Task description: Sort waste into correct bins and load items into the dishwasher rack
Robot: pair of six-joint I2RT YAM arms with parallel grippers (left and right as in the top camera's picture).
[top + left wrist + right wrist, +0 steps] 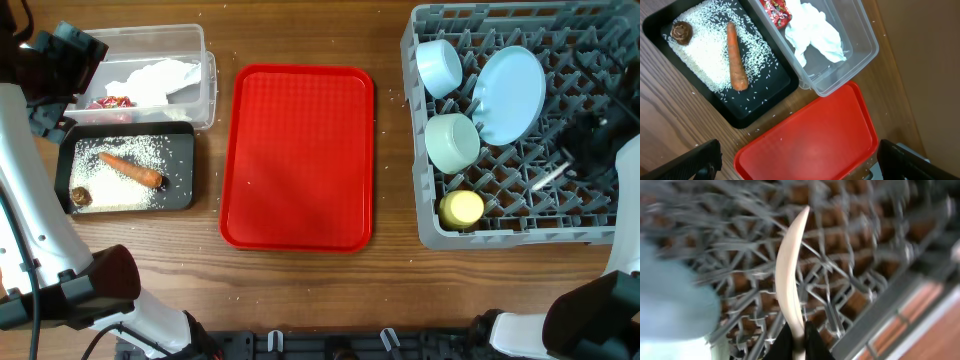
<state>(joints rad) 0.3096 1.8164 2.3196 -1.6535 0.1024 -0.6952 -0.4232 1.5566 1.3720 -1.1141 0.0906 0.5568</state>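
Note:
My right gripper [799,339] is shut on the white spoon [790,275] over the grey dishwasher rack [600,232]; the spoon also shows in the overhead view [548,178]. The rack holds the pale blue plate [508,95], two bowls [438,66] [452,142] and the yellow cup [462,208]. My left gripper [797,162] is open and empty above the clear tub and black tray. The clear tub [860,60] holds the white napkin [812,32] and red wrapper [776,11]. The black tray [765,102] holds rice [700,50], the carrot stick [736,57] and the brown lump [681,32].
The flat red tray [296,158] lies bare in the middle of the wooden table. A few rice grains are scattered on the wood around the bins. The left arm [60,70] hangs over the table's far left.

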